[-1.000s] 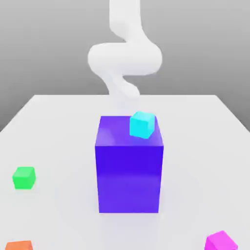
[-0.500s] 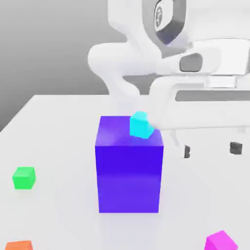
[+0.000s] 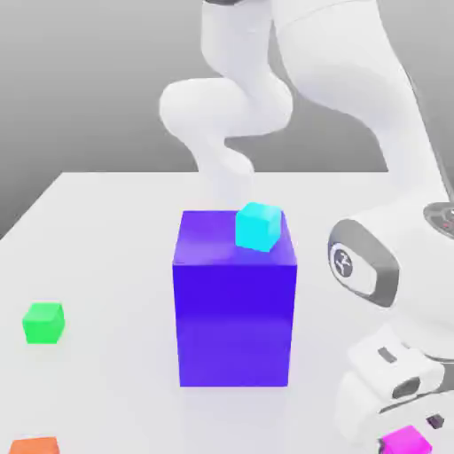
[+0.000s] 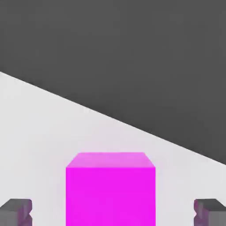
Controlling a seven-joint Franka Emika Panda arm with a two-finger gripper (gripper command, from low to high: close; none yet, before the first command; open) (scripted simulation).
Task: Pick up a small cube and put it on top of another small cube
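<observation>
Magenta and matte, the small cube (image 4: 110, 194) sits on the pale tabletop (image 3: 124, 239), near one of its straight edges in the hand view and low at the exterior view's right. The white arm (image 3: 341, 62) rises behind the blue-violet block (image 3: 234, 324), arches over toward the exterior view's right, then drops steeply to the wrist. The hand is brought down low, the gripper (image 4: 113, 214) straddling the magenta cube; its fingers are apart, one on either side, with a gap between each and the cube. A cyan cube (image 3: 258, 226) rests on the block's top, close to the edge at the exterior view's right. On the tabletop at the exterior view's left are a green cube (image 3: 43, 323) and, lower, an orange one (image 3: 35, 446).
</observation>
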